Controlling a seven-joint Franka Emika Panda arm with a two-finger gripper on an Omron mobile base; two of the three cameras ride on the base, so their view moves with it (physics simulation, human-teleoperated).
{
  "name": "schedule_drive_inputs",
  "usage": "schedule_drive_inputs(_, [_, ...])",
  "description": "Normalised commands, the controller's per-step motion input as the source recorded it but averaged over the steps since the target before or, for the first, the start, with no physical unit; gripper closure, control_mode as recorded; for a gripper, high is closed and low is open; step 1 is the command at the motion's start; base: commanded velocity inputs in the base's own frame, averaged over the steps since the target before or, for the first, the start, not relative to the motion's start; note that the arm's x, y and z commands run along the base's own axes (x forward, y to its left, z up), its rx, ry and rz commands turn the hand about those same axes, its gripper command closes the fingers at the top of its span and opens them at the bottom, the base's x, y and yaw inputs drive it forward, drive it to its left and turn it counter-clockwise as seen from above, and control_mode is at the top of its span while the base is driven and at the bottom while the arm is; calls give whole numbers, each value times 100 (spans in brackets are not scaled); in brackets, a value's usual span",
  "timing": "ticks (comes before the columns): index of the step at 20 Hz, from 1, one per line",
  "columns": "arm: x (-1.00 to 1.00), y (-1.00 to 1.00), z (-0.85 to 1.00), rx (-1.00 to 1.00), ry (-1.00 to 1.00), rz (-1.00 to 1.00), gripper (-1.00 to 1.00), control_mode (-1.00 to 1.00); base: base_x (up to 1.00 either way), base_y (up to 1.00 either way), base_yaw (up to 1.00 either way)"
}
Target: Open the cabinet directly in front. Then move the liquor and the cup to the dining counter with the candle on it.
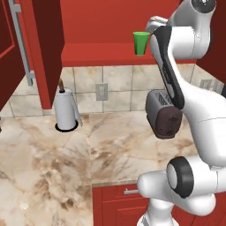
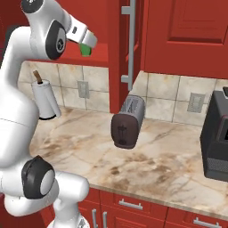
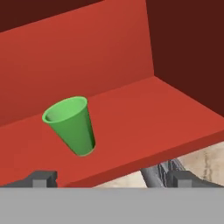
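Note:
The red cabinet stands open, its doors swung aside on both sides. On its bare shelf stands the small green cup, upright and alone. My gripper is open just in front of the shelf edge, with the cup ahead and a little to the left between the fingertips' lines, untouched. From the sides, the cup sits right by the white hand, and the cup peeks out below the hand. The liquor, the dining counter and the candle are out of view.
Below the cabinet lies a marble worktop with a paper-towel roll at the back left and a dark toaster in the middle. A black appliance stands at the right. An open door's handle hangs beside the arm.

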Motion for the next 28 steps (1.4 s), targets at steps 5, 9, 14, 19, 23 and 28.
schedule_drive_inputs(5, [55,0,1,0,-2,0,-100,-100,0,0,0])
schedule_drive_inputs(9, [39,0,0,0,2,0,-100,-100,0,0,0])
schedule_drive_inputs(14, [43,-3,0,0,3,0,-100,-100,0,0,0])
schedule_drive_inputs(19, [49,-1,0,0,0,0,-100,-100,0,0,0])
schedule_drive_inputs(23, [47,0,0,0,0,0,-100,-100,0,0,0])
schedule_drive_inputs(28, [54,0,0,0,0,0,-100,-100,0,0,0])
